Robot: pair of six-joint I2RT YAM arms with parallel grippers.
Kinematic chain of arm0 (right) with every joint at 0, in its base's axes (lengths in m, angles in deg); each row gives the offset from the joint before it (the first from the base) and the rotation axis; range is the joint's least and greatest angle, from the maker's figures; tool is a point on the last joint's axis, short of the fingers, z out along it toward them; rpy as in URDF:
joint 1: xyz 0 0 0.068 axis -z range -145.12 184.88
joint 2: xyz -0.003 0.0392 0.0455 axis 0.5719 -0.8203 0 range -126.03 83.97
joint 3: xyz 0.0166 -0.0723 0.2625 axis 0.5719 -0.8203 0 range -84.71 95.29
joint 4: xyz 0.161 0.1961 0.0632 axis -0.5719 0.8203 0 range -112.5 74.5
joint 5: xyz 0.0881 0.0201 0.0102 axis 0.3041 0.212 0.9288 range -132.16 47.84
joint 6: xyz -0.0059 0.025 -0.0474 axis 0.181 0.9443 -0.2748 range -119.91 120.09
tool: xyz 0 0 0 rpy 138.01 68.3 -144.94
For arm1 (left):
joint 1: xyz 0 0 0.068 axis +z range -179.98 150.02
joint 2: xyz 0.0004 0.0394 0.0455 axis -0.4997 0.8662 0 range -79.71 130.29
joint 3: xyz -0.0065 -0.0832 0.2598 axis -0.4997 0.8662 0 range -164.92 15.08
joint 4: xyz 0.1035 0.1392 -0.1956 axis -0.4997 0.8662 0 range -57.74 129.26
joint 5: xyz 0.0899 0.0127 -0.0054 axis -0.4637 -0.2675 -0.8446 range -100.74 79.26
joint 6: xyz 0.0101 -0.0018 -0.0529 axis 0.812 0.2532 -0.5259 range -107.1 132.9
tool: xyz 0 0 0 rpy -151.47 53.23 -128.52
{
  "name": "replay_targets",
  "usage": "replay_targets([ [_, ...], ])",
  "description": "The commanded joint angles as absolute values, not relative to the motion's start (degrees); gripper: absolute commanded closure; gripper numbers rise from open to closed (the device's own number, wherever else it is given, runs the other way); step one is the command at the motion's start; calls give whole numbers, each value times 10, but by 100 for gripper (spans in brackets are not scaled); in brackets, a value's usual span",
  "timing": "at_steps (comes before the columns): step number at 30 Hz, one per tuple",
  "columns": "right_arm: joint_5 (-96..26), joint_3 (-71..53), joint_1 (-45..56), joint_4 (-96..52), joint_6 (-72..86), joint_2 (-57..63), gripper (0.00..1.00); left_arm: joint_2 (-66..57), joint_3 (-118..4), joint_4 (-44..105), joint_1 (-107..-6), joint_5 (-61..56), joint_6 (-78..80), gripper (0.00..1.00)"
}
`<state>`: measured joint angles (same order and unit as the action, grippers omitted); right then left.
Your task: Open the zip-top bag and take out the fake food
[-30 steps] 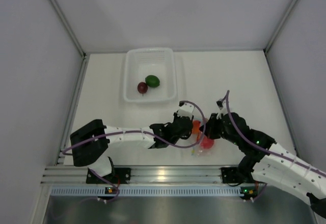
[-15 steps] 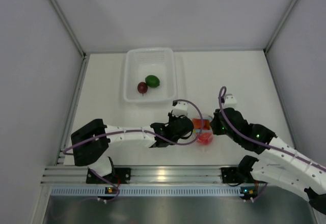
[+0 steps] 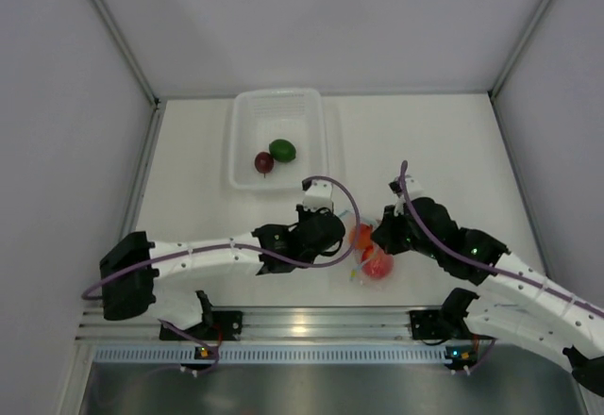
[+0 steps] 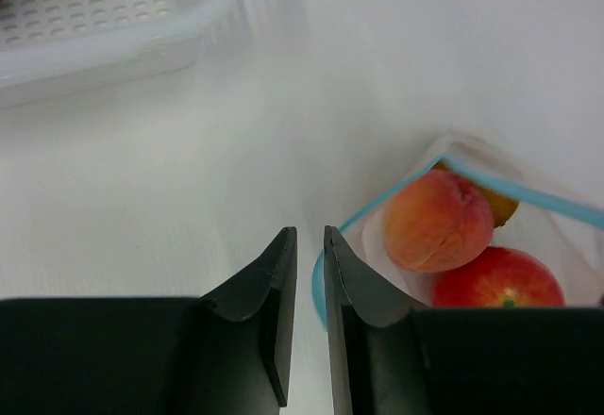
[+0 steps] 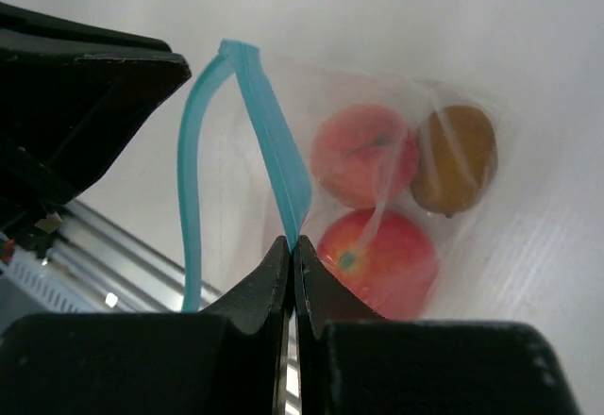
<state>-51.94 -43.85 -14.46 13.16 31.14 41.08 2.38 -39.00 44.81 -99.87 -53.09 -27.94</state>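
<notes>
Clear zip-top bag (image 5: 283, 165), teal mouth open, red fruit (image 5: 377, 259), orange fruit (image 5: 363, 156), brownish-orange fruit (image 5: 455, 158) inside.

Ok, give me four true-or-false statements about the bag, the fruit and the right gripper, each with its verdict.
1. The tub holds a green fruit and a maroon fruit. True.
2. The right gripper is open and clear of the zip-top bag. False: it is shut on the teal zip strip.
3. A red fruit, an orange fruit and a brownish fruit sit inside the bag. True.
4. The zip is sealed. False: its two sides stand apart.
</notes>
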Motion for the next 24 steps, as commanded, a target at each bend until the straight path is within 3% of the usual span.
replay_targets([
  [1, -380, -449, -143, 11, 319, 414, 100, -18, -410, 508, -1014, -555, -279, 76],
  [10, -362, -492, -141, -80, 373, 414, 100, -39, -459, 512, -1075, -524, -250, 71],
  [17, -361, -501, -106, -84, 363, 386, 100, -41, -480, 513, -1129, -564, -239, 64],
  [24, -346, -498, -55, -75, 336, 366, 100, -25, -488, 512, -1142, -543, -235, 65],
])
